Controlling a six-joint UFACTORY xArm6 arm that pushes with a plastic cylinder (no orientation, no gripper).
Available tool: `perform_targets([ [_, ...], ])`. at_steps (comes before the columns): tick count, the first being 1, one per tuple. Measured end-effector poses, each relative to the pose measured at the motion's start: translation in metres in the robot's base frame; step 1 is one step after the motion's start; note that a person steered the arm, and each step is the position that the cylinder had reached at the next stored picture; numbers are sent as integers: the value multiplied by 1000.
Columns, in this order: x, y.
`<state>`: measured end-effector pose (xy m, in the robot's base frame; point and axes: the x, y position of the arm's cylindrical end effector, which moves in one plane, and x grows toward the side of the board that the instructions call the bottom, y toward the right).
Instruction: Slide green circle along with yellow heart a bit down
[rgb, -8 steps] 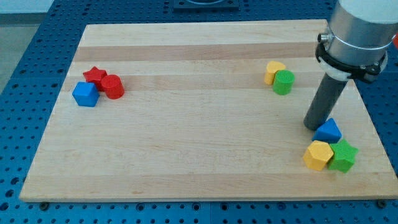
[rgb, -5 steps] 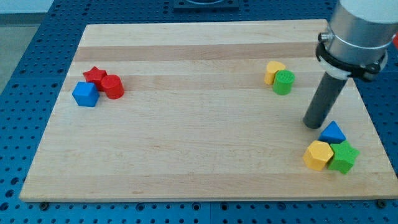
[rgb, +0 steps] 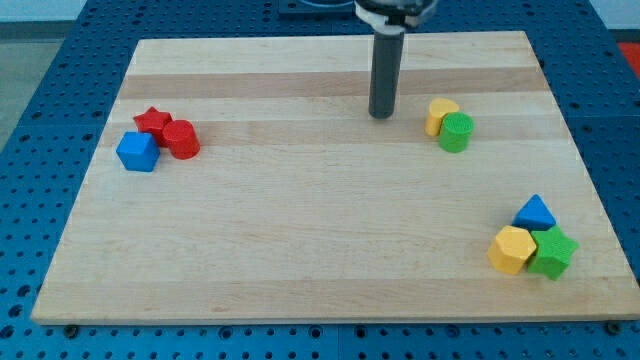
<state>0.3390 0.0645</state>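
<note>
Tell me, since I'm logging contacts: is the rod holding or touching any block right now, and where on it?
Nothing is held. My tip rests on bare board, apart from and to the view's left of the yellow heart and green circle.

The green circle (rgb: 456, 131) is sitting flat on the desk (rgb: 300, 250) toward the view's upper right, a short round block. The yellow heart (rgb: 438, 114) is lying touching it, just up and left.
</note>
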Motion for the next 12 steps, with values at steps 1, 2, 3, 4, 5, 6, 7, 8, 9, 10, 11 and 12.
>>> perform_targets([
  [1, -19, 22],
  [2, -19, 62],
  [3, -18, 87],
  [4, -9, 87],
  [5, 13, 87],
  [6, 28, 86],
  [7, 44, 84],
  [8, 61, 84],
  [9, 80, 83],
  [10, 93, 72],
  [11, 106, 64],
  [12, 121, 62],
])
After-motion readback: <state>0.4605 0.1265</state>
